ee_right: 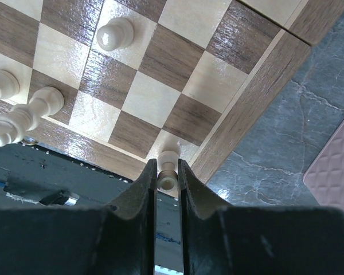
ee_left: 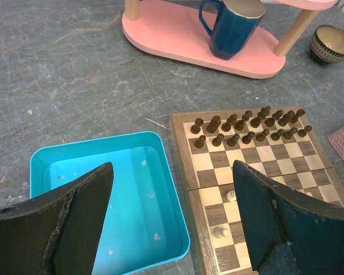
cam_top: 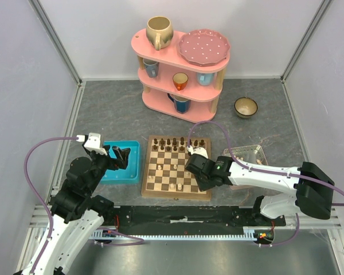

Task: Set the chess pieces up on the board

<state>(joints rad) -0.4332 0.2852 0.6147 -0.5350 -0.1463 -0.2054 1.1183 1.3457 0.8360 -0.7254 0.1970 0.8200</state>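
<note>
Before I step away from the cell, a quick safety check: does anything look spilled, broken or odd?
Nothing looks spilled or broken. The dark pieces stand in two rows at the far side of the board. Only oddity: small pale flecks on the floor of the turquoise tray; what they are, I cannot tell.

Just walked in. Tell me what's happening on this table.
The right gripper is shut on a cream chess piece at the near right corner of the board; whether it has touched down is not clear. The left gripper hangs open above the turquoise tray, holding nothing. The dark pieces fill two rows on the far side, while only a few other cream pieces stand on the near rows.
</note>
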